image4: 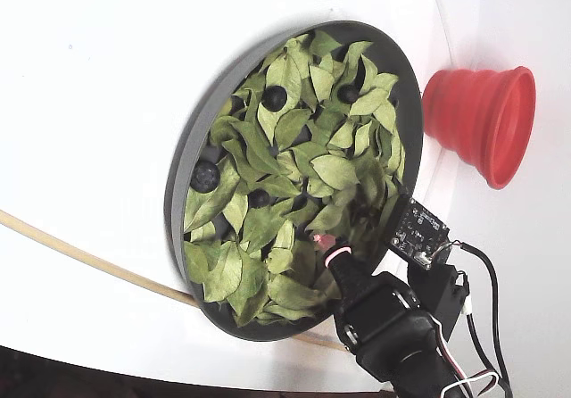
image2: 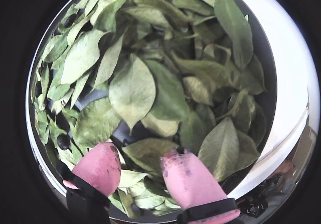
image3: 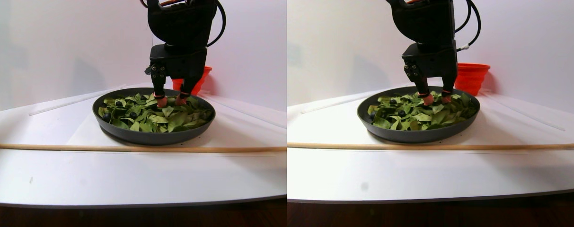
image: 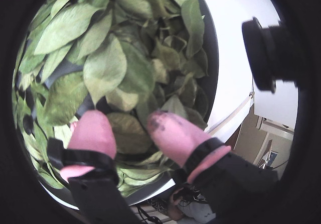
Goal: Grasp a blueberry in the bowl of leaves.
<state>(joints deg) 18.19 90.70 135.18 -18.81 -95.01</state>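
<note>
Gripper (image: 131,126) spread, nothing between pink fingertips (image2: 188,176), tips down on leaves (image2: 131,89) inside bowl (image4: 183,161). In fixed view, gripper (image4: 321,242) sits near bowl's lower right rim; most open leaf bed lies up and left of it. Blueberries visible there: one (image4: 204,177) well left near far rim, one (image4: 274,97) farther up, one (image4: 259,198) nearer, just left of tips. Red cup (image4: 482,121) outside bowl, up and right of arm. Wooden stick (image3: 126,148) runs along table (image3: 55,175) in front of bowl.

Leaves (image4: 335,170) hide the bowl (image4: 183,161) floor and part-bury the blueberries (image4: 274,97).
</note>
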